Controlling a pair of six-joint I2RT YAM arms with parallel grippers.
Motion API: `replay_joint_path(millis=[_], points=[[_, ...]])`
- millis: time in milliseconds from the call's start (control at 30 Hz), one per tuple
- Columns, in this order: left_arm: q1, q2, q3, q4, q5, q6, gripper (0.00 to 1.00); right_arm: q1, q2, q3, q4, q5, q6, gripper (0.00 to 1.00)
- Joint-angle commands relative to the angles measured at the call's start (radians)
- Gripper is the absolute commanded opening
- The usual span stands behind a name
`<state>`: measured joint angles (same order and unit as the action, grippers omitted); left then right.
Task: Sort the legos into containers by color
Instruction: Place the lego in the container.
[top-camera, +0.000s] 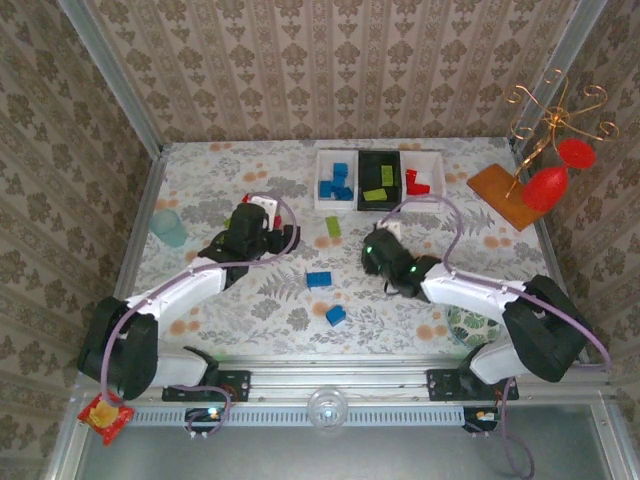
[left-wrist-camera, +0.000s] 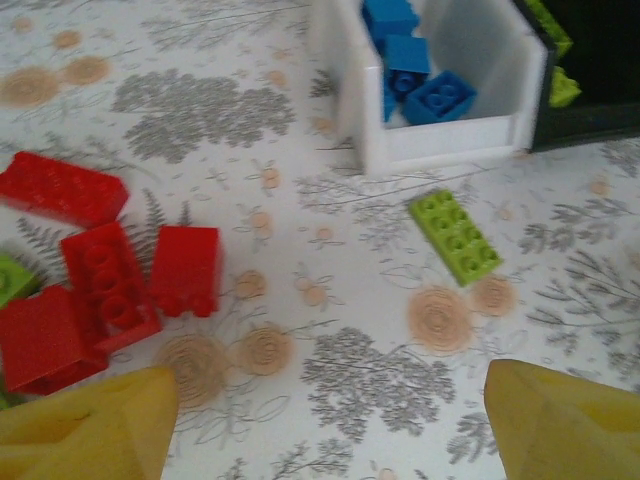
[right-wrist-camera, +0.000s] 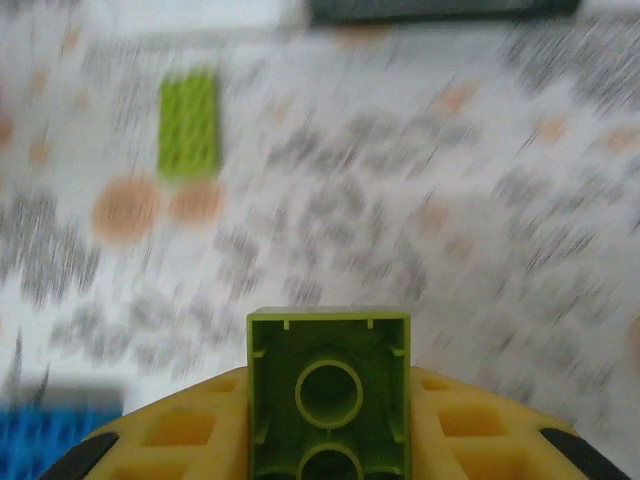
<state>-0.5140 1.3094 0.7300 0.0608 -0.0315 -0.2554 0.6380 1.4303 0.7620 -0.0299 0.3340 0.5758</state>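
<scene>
1. Surface: table (top-camera: 250, 300) under a pale floral-print cover, with aluminium frame rails at its edges. Damask-patterned wallpaper stands on three sides.
2. Containers: three open bins in a row at the far middle, side by side and touching.
   - The left white bin (top-camera: 319, 185) holds blue bricks (top-camera: 337, 184).
   - The black bin (top-camera: 381, 162) holds lime bricks (top-camera: 377, 194).
   - The right white bin (top-camera: 440, 165) holds red bricks (top-camera: 416, 182).
3. Loose legos:
   - A long lime brick (top-camera: 332, 226) lies flat, studs up, just in front of the left white bin.
   - A far blue brick (top-camera: 319, 279) and a near blue brick (top-camera: 335, 315) lie mid-table, apart from each other.
   - A red cluster (left-wrist-camera: 100, 290) of four bricks lies close together, with a scrap of lime at its left edge.
4. Left gripper (left-wrist-camera: 330, 420): the yellow fingers are spread wide with nothing between them. It is over bare cloth between the red cluster and the long lime brick.
5. Right gripper (right-wrist-camera: 328, 455): pressed onto a small lime brick (right-wrist-camera: 328, 385), hollow underside toward the wrist camera. The cloth behind it is blurred. The top view places it in front of the black bin.
6. Sundries: a teal cup (top-camera: 169, 227) at the left edge. An orange board (top-camera: 500, 195) at far right carries red ornaments (top-camera: 548, 185) on a gold wire stand.
</scene>
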Motion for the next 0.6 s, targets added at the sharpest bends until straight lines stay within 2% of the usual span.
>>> replay_joint_path(millis=[0,133,333,567], points=[[0.04,-0.034,-0.031,0.04,0.002,-0.04,0.82,-0.101,0.058,0.127,0.083,-0.075,-0.097,0.26],[0.09,-0.06,-0.063,0.052,0.031,-0.063,0.82,-0.192,0.221,0.296,0.118,-0.066,-0.146,0.27],[0.108,-0.096,-0.098,0.049,0.024,-0.067,0.82,-0.276,0.499,0.576,0.099,-0.061,-0.163,0.28],[0.129,-0.119,-0.127,0.039,0.016,-0.067,0.82,-0.332,0.758,0.909,-0.001,-0.153,-0.149,0.34]])
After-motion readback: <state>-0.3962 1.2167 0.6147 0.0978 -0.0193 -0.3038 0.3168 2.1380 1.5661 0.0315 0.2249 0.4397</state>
